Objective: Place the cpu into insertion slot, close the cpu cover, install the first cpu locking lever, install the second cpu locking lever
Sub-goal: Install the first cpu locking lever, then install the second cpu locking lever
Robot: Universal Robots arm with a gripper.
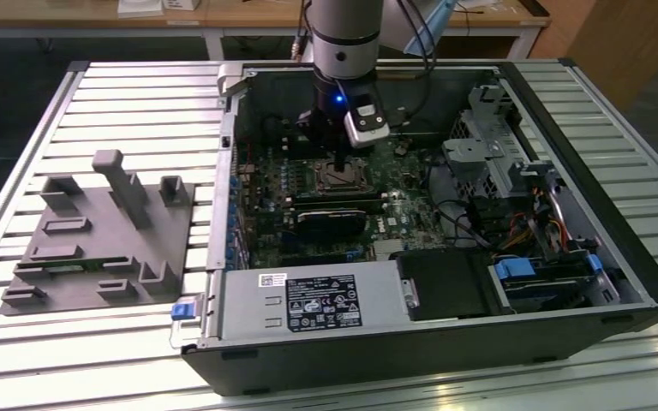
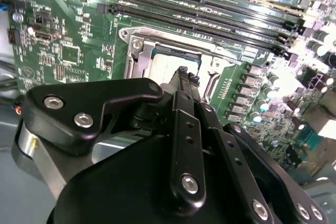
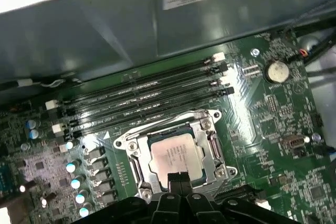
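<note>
Slatted bench [image 1: 100,94], open PC case [image 1: 603,257]. Hand [image 3: 180,178] right over cpu [image 3: 176,153] seated under closed cpu cover [image 3: 207,129]; grip state impossible to tell.

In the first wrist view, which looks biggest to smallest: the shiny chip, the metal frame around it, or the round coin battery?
1. Metal frame, which surrounds the chip.
2. Chip, sitting inside the frame's window.
3. Coin battery, clearly smallest.

All lie on the same board, so the order looks trustworthy.

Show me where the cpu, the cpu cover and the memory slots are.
cpu [image 3: 176,155], first wrist view, middle of its silvery top.
cpu cover [image 3: 212,148], first wrist view, side bar of the frame.
memory slots [image 3: 147,100], first wrist view, middle of the rows.
</note>
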